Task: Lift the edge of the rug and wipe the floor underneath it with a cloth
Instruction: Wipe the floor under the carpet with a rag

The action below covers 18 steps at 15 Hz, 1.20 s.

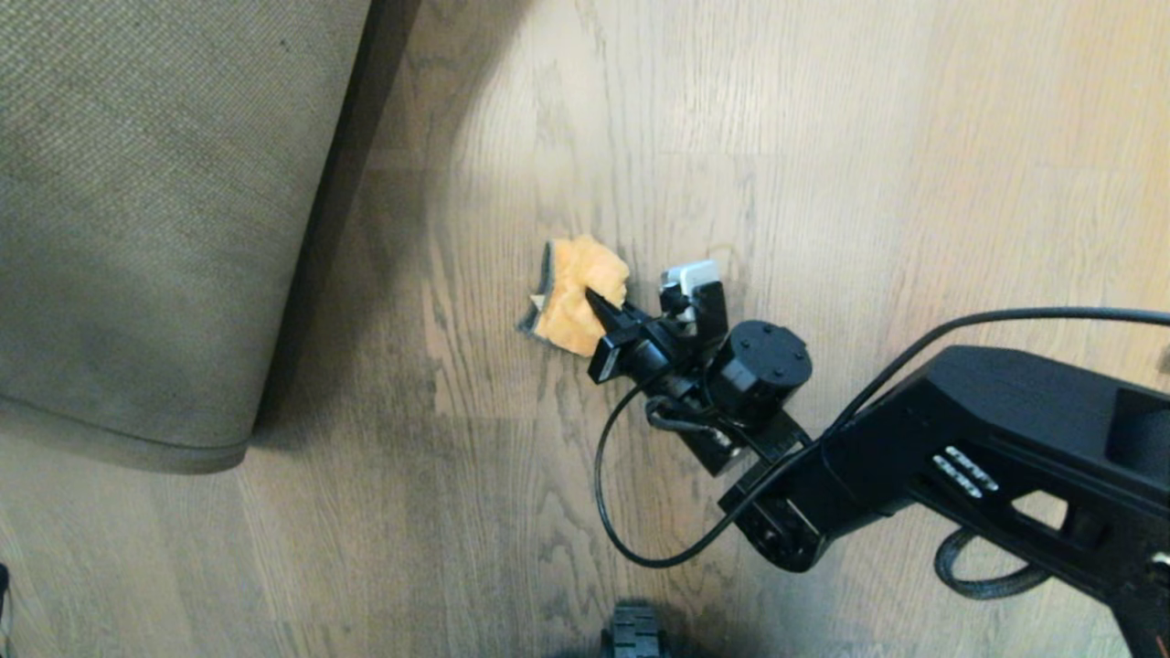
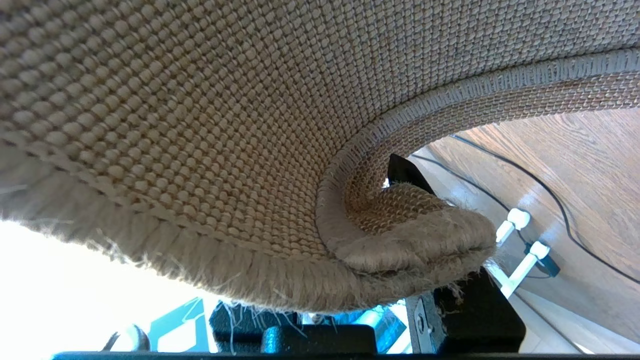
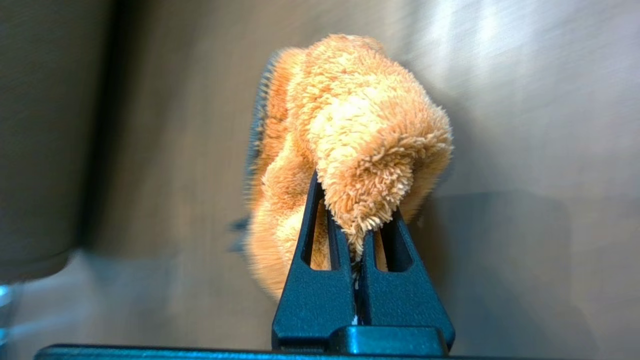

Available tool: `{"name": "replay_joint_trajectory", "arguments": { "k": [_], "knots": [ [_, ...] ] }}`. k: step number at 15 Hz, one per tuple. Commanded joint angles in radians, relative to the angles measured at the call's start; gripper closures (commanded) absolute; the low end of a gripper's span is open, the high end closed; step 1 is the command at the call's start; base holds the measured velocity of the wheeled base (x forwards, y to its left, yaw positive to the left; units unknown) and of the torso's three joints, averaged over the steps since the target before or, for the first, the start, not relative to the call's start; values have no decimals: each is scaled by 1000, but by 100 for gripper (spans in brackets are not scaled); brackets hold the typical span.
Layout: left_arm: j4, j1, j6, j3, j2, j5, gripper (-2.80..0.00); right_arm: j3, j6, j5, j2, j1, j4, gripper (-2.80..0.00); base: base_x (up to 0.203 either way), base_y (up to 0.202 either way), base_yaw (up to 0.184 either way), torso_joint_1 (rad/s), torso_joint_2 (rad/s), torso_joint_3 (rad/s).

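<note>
The rug (image 1: 137,228) is folded back at the left of the head view, with its tan woven backing up and its rounded edge (image 1: 210,452) raised over the floor (image 1: 823,137). Out of the head view, my left gripper (image 2: 422,227) is shut on the rug edge (image 2: 415,250), whose fringed corner is bunched between the black fingers (image 2: 406,174). My right gripper (image 1: 599,306) reaches in from the right, shut on the fluffy orange cloth (image 1: 580,292). The cloth lies on the bare floor just right of the rug's shadow. In the right wrist view the cloth (image 3: 350,125) bulges over the closed gripper (image 3: 357,220).
A thin black cable (image 2: 550,200) and white connectors (image 2: 520,220) lie on the floor beyond the lifted rug. My right arm's own cable loops low beside the wrist (image 1: 603,493). A black part of the base (image 1: 632,635) shows at the bottom edge.
</note>
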Motion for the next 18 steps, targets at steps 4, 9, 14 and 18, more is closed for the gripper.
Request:
{"name": "replay_joint_trajectory", "arguments": {
  "k": [4, 9, 14, 18],
  "knots": [
    [-2, 0, 8, 0, 2, 5, 0, 2, 1, 1, -68, -121, 2, 0, 0, 0, 0, 0, 0, 0],
    [-2, 0, 8, -1, 2, 5, 0, 79, -1, 1, -85, -93, -18, 0, 0, 0, 0, 0, 0, 0],
    [-2, 0, 8, -1, 2, 7, 0, 213, -2, 0, -83, -38, -54, 0, 0, 0, 0, 0, 0, 0],
    [-1, 0, 7, 0, 2, 8, 0, 257, -7, -14, -41, 15, -54, 0, 0, 0, 0, 0, 0, 0]
  ]
}}
